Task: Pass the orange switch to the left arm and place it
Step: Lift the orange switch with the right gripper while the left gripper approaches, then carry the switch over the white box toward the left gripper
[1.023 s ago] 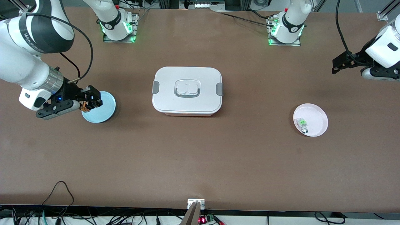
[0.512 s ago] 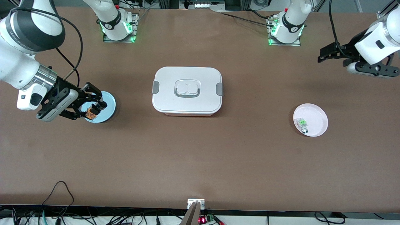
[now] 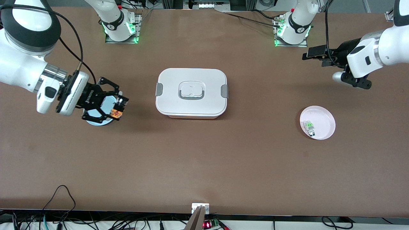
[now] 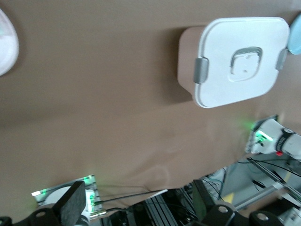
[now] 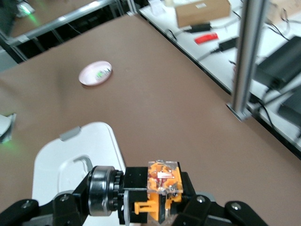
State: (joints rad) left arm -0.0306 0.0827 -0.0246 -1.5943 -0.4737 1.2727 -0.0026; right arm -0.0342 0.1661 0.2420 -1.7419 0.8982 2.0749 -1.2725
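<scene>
Since a second ago my right gripper has swung round from pointing down at the blue plate to a slant, its tips now aimed toward the box. It hangs over the plate's edge on the box side. My fingers are clamped on the switch, which rides up in the air between them. In the right wrist view the switch sits square between the two pads, its clear orange body facing up and an orange tab sticking out at one side.

The box stands shut in the middle of the table, well apart from the switch, between the two plates.

Toward my left arm's end, the pink plate holds the green switch, nearer to the front camera than the box.

My left gripper has come in from the table's end and now hovers over bare table near the left base, fingers spread wide with nothing in them.
</scene>
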